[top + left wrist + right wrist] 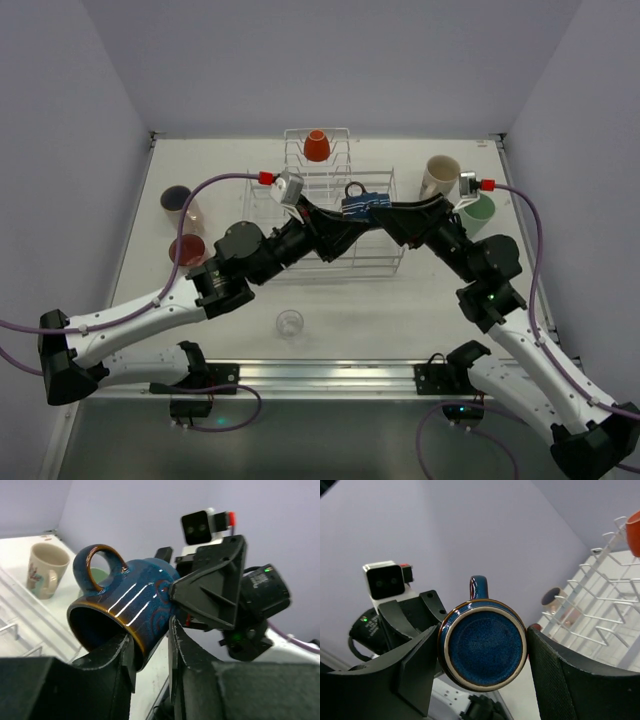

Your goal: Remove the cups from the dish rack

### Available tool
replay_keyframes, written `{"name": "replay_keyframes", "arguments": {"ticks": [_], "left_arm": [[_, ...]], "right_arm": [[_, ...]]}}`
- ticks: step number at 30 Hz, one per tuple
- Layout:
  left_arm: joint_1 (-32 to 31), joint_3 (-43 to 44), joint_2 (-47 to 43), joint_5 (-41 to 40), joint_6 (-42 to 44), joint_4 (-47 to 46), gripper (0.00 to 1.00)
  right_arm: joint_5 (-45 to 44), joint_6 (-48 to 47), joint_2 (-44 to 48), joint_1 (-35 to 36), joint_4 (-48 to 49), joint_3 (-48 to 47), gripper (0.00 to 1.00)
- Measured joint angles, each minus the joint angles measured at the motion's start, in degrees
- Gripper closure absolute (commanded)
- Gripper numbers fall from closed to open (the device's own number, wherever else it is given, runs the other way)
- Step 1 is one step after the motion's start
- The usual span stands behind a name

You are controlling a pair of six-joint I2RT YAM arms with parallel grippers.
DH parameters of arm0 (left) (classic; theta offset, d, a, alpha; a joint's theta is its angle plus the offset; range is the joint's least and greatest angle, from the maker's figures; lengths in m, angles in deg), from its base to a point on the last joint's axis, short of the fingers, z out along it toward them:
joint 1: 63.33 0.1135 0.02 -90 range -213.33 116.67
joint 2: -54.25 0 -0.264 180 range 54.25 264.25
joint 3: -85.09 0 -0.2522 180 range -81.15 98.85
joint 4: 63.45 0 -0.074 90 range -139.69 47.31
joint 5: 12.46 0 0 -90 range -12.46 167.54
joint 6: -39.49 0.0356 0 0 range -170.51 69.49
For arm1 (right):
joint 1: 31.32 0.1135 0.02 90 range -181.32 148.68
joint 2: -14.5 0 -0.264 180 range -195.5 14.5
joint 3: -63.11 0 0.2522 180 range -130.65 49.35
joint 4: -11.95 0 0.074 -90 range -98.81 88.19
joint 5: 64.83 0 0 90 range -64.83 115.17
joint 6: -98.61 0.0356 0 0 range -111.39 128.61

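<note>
We see the dark-blue mug (362, 203) lying on its side in the air above the middle of the dish rack (380, 262), held from one end. The right fingers (415, 665) clamp its body near the base, one on each side. The left fingers (115, 660) are closing on the lower wall at its rim. Both arms reach over the bench with elbows bent outward, their wrists converging above the rack.

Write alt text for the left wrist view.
A dark-blue mug is held sideways, handle up, mouth toward the camera: the left gripper is closing on its lower rim while the right gripper holds its base. A cream mug stands on the table behind, at left.
</note>
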Motion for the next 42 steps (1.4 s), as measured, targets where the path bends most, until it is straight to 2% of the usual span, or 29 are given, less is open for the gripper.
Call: {"name": "replay_keyframes", "arguments": {"ticks": [2,3,5,6,7,9,10,13,16,22,25,29,32,35,42], "left_arm": [[0.1,0.0,0.1,0.9,-0.9,-1.2,0.88],[0.1,0.0,0.0,1.6,-1.2,-2.2,1.00],[-0.2,0.0,-0.5,2.6,-1.4,-3.5,1.00],[-0.3,-0.1,-0.8,2.5,-1.3,-3.6,1.00],[-0.5,-0.2,-1.1,2.5,-1.1,-3.5,1.00],[-0.5,-0.4,-1.3,2.3,-0.4,-3.3,1.00],[-0.5,-0.4,-1.3,2.2,0.2,-2.9,1.00],[-0.6,-0.1,-1.2,2.0,2.7,-0.9,1.00],[-1.1,4.1,0.5,1.1,6.5,6.9,1.00],[-7.7,23.7,11.3,-5.2,15.1,30.9,1.00],[-11.2,28.8,14.5,-5.9,16.9,39.6,1.00],[-13.6,28.7,16.8,-6.6,17.2,49.9,1.00],[-14.1,24.9,17.6,-6.7,16.6,54.9,1.00],[-14.2,21.2,18.4,-6.7,15.9,57.9,1.00],[-14.2,16.7,25.5,-6.7,15.5,59.3,1.00]], "right_arm": [[0.9,3.0,-0.9,-0.2,3.8,0.7,0.65],[1.1,4.3,-1.2,-0.4,5.4,0.9,0.63],[1.7,7.2,-2.0,-0.5,8.4,1.5,0.58],[1.9,8.3,-2.4,-0.5,10.0,1.9,0.52],[2.4,9.2,-2.8,-0.5,11.1,2.2,0.34],[2.9,10.4,-3.2,-0.5,12.3,2.6,0.15],[3.4,10.5,-3.3,-0.4,12.5,2.9,0.02],[4.6,9.6,-3.0,0.1,10.0,3.7,0.01],[3.3,6.2,-0.3,0.0,2.9,3.3,0.01],[-7.0,-5.2,10.8,0.0,-20.2,-1.9,0.01],[-13.9,-10.2,17.6,0.0,-30.5,-4.0,0.01],[-24.0,-15.5,22.9,0.0,-41.4,-8.3,0.01],[-29.9,-18.6,24.8,0.0,-46.9,-11.1,0.01],[-34.5,-20.8,26.6,0.0,-50.8,-13.0,0.01],[-37.8,-22.7,27.7,0.0,-54.4,-13.8,0.01]]}}
